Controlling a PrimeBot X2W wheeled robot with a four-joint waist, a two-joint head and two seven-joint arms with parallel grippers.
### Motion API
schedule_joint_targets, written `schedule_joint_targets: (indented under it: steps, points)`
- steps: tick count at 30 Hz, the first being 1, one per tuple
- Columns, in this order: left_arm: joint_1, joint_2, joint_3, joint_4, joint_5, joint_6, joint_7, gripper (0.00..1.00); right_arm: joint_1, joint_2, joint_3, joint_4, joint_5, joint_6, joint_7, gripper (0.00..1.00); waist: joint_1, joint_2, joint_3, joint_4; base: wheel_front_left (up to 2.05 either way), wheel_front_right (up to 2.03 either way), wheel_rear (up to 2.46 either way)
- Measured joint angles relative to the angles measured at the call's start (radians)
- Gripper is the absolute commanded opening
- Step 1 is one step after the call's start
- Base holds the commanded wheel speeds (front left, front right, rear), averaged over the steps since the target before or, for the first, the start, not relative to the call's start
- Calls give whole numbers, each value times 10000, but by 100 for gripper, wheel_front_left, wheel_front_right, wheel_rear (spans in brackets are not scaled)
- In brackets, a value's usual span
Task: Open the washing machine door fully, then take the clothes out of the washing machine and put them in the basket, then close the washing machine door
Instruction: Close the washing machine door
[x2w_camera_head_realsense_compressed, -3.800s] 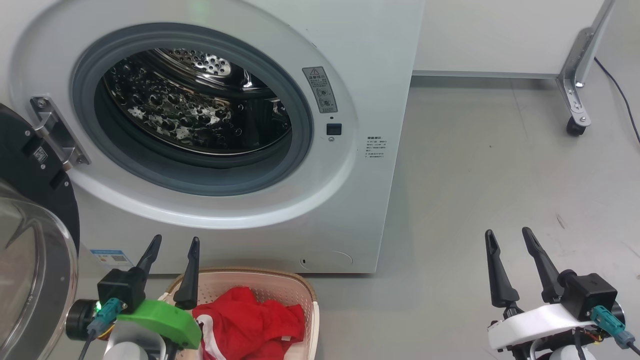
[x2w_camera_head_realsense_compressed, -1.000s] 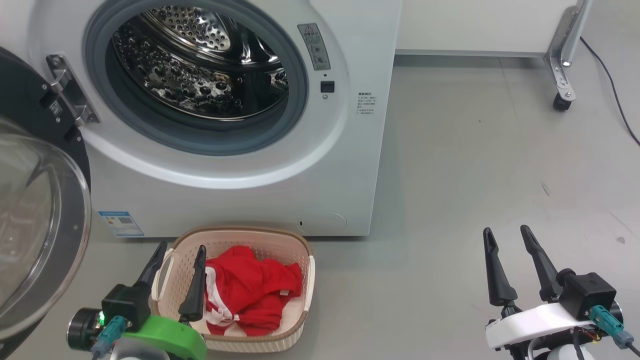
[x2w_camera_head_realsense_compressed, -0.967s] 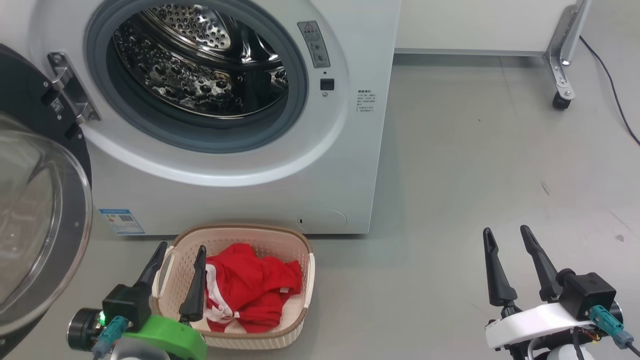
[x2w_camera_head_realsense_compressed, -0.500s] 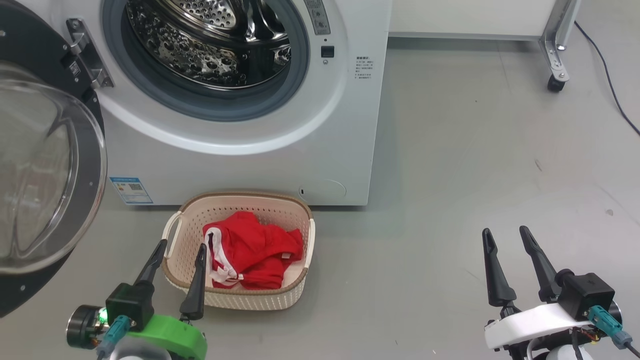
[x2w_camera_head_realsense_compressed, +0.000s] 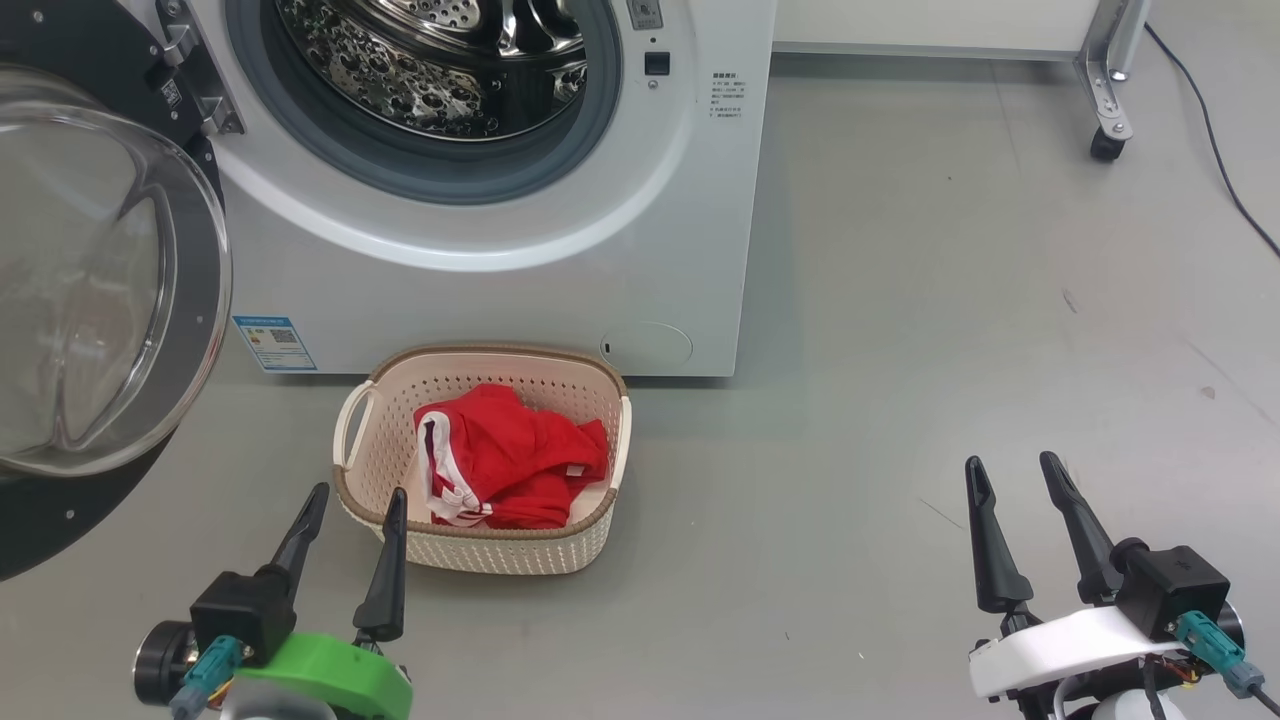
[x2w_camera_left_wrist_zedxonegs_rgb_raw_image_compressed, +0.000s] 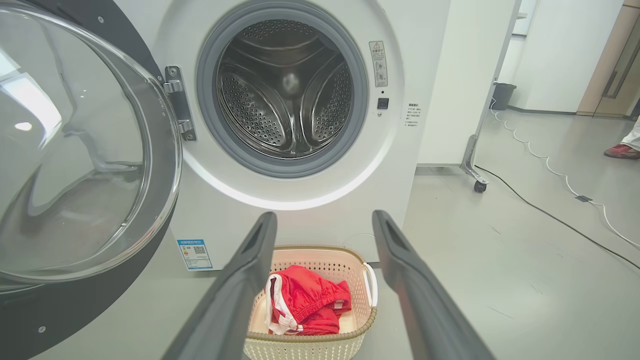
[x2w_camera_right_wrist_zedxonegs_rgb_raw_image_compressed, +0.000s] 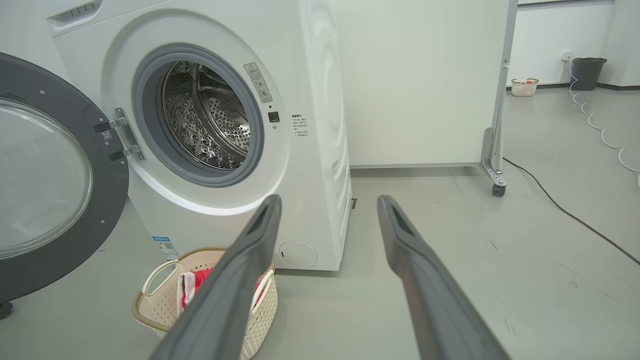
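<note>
The white washing machine (x2w_camera_head_realsense_compressed: 480, 290) (x2w_camera_left_wrist_zedxonegs_rgb_raw_image_compressed: 300, 210) (x2w_camera_right_wrist_zedxonegs_rgb_raw_image_compressed: 310, 125) stands ahead with its steel drum bare inside. Its door (x2w_camera_head_realsense_compressed: 110, 290) (x2w_camera_left_wrist_zedxonegs_rgb_raw_image_compressed: 85, 165) (x2w_camera_right_wrist_zedxonegs_rgb_raw_image_compressed: 45, 180), black-rimmed with a clear glass bowl, hangs swung wide open at the left. The red clothes (x2w_camera_head_realsense_compressed: 505, 460) (x2w_camera_left_wrist_zedxonegs_rgb_raw_image_compressed: 307, 307) (x2w_camera_right_wrist_zedxonegs_rgb_raw_image_compressed: 192, 285) lie in the cream basket (x2w_camera_head_realsense_compressed: 480, 545) (x2w_camera_left_wrist_zedxonegs_rgb_raw_image_compressed: 310, 345) (x2w_camera_right_wrist_zedxonegs_rgb_raw_image_compressed: 150, 310) on the floor before the machine. My left gripper (x2w_camera_head_realsense_compressed: 358, 494) (x2w_camera_left_wrist_zedxonegs_rgb_raw_image_compressed: 324, 220) is open and holds nothing, just short of the basket's near rim. My right gripper (x2w_camera_head_realsense_compressed: 1010, 466) (x2w_camera_right_wrist_zedxonegs_rgb_raw_image_compressed: 329, 202) is open with nothing in it, over bare floor far to the right.
Grey floor stretches right of the machine. A white panel on a castor leg (x2w_camera_head_realsense_compressed: 1105, 140) (x2w_camera_right_wrist_zedxonegs_rgb_raw_image_compressed: 495, 187) stands behind, with a black cable (x2w_camera_head_realsense_compressed: 1215, 150) trailing past it. A white cable (x2w_camera_left_wrist_zedxonegs_rgb_raw_image_compressed: 550, 165), a grey bin (x2w_camera_right_wrist_zedxonegs_rgb_raw_image_compressed: 587, 72) and a person's foot (x2w_camera_left_wrist_zedxonegs_rgb_raw_image_compressed: 620, 150) lie farther off.
The whole head picture has slid, so the machine and basket now sit farther away and higher in view: the camera has drawn back. Both grippers stay open and empty.
</note>
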Motion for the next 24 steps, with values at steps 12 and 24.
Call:
schedule_joint_targets:
  steps: [12, 24]
  points:
    - [0, 0, -59, -50, 0, -44, 0, 100, 1, 4, 0, 0, 0, 0, 0, 100, 0, 0, 25, -7, -33, 33, 0]
    - [0, 2, -65, -132, 4, -56, 0, 100, 1, 6, 0, 0, 2, 0, 0, 100, 0, 0, 65, 13, 16, -16, 0]
